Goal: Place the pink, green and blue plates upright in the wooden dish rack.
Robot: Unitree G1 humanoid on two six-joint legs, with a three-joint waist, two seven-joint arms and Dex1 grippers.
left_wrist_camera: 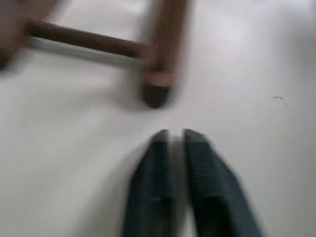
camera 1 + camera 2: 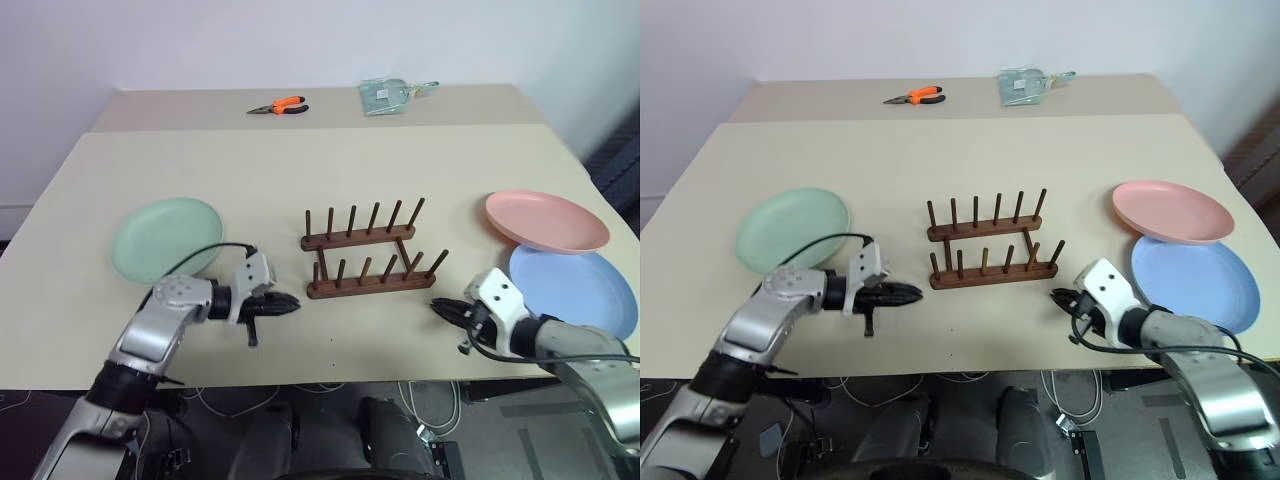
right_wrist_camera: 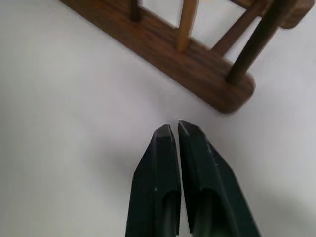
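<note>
Both black two-fingered hands, left hand (image 2: pixel 292 302) and right hand (image 2: pixel 437 306), are closed empty beside the peg-lined dark wooden dish rack (image 2: pixel 370 255).

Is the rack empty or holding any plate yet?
Empty. The rack has bare pegs; green plate, pink plate, blue plate lie flat on the table.

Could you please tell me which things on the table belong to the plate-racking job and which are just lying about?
For the job:
- green plate
- pink plate
- blue plate
- rack

Lying about:
- orange-handled pliers
- clear packet
</note>
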